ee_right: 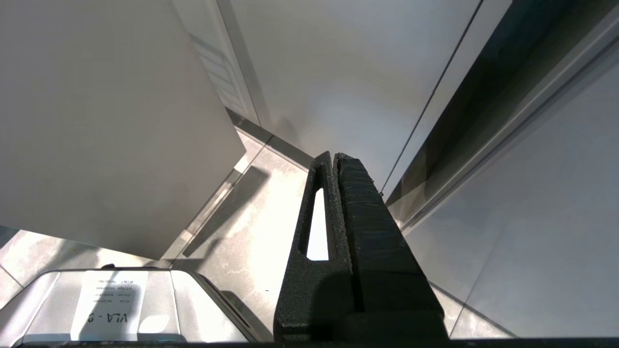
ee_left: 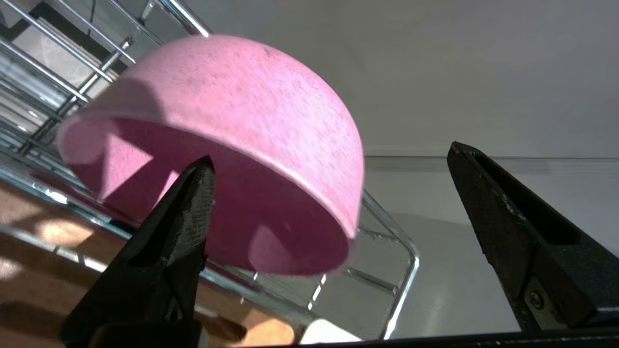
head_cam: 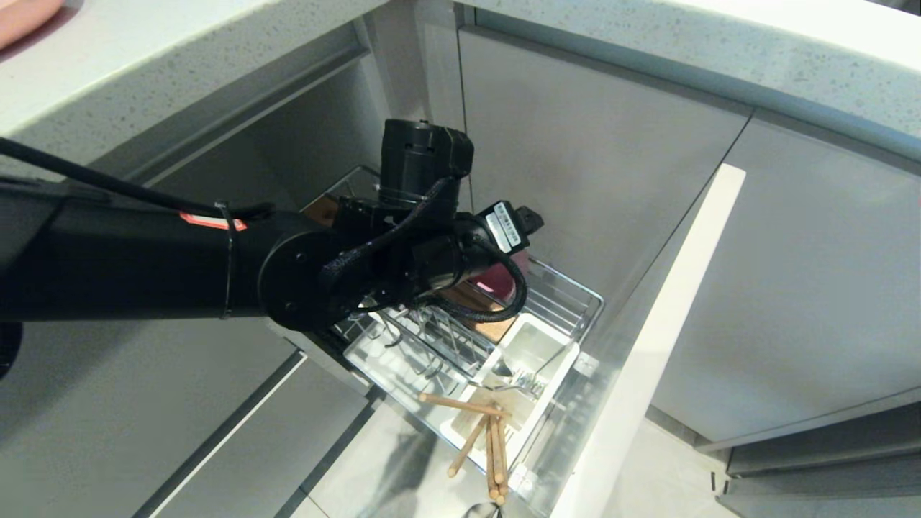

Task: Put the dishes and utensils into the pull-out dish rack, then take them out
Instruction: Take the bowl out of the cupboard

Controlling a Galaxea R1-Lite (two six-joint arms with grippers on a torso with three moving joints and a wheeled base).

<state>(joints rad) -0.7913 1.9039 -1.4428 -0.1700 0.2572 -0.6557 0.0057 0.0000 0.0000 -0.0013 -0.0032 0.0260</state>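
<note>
The pull-out dish rack (head_cam: 580, 296) stands drawn out from the cabinet, and my left arm (head_cam: 360, 266) reaches down over it. A small pink bowl (ee_left: 232, 111) leans on its side on the rack's chrome wires (ee_left: 406, 280), its opening turned toward the wrist camera. My left gripper (ee_left: 331, 152) is open wide; one fingertip (ee_left: 200, 193) sits just in front of the bowl's hollow, the other stands well off to the side. Wooden chopsticks (head_cam: 483, 432) and a silver fork (head_cam: 519, 381) lie in the white utensil box (head_cam: 536, 338). A pink plate (head_cam: 25, 18) sits on the counter. My right gripper (ee_right: 333, 157) is shut.
The rack's pale front panel (head_cam: 647, 345) juts out on its right side. Grey cabinet doors (head_cam: 590, 151) stand behind the rack, under the speckled countertop (head_cam: 144, 57). The right arm hangs parked above the floor tiles (ee_right: 251, 227), beside the robot's base (ee_right: 121, 304).
</note>
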